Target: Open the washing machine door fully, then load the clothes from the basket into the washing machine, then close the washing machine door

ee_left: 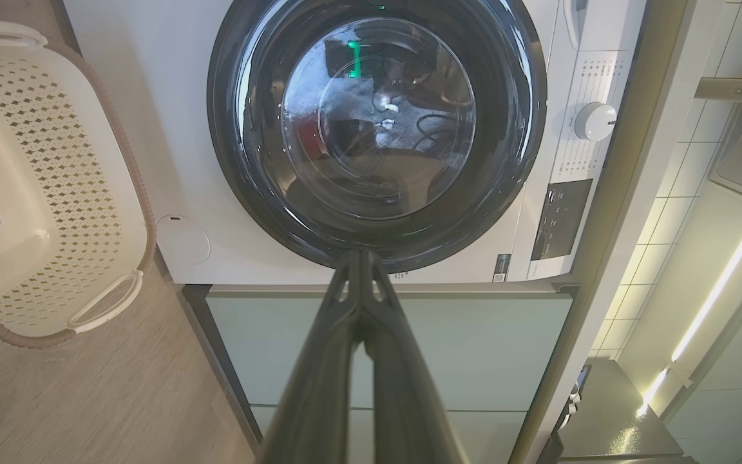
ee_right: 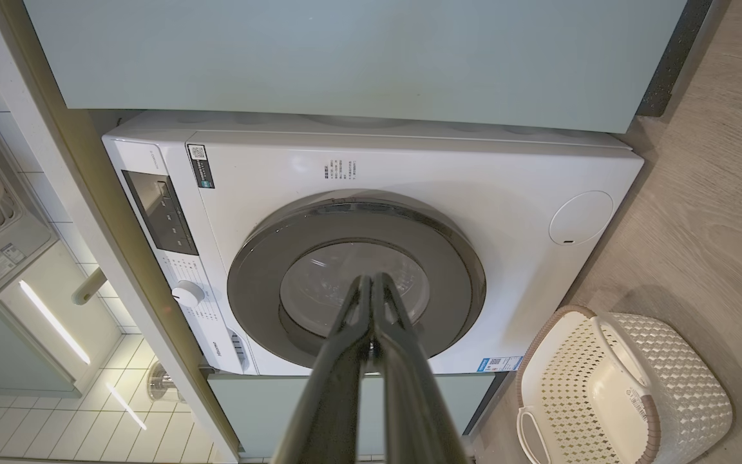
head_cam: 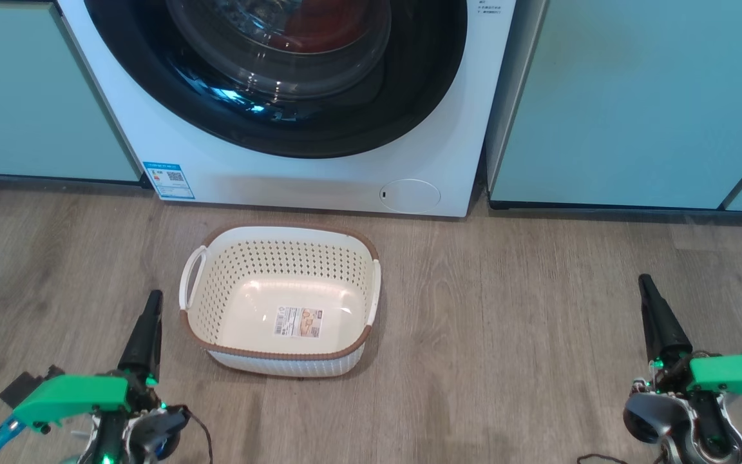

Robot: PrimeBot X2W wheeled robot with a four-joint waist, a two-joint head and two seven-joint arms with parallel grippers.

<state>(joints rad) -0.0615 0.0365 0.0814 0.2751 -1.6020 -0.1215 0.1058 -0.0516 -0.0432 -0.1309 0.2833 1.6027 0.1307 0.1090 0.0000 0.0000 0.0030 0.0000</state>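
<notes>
Both the left claw (head_cam: 152, 309) and the right claw (head_cam: 651, 303) hang clenched, empty. Ahead, the white front-loading washing machine (head_cam: 319, 180) has its glossy black-ringed glass door (head_cam: 281, 84) shut. It looks rigid and likely slick, so I'd hook its rim. The white perforated plastic basket (head_cam: 281, 227) lies empty, and the soft red clothes (head_cam: 319, 32) show behind the glass.

Glossy black ring and clear reflective glass on the washing machine door (head_cam: 277, 71); smooth white washing machine (head_cam: 319, 177) casing; perforated cream plastic basket (head_cam: 281, 254) with a paper label (head_cam: 298, 321); matt grey wood-grain floor (head_cam: 506, 322); matt teal cabinets (head_cam: 635, 96).

Basket (head_cam: 281, 299) before washing machine (head_cam: 319, 180)
</notes>
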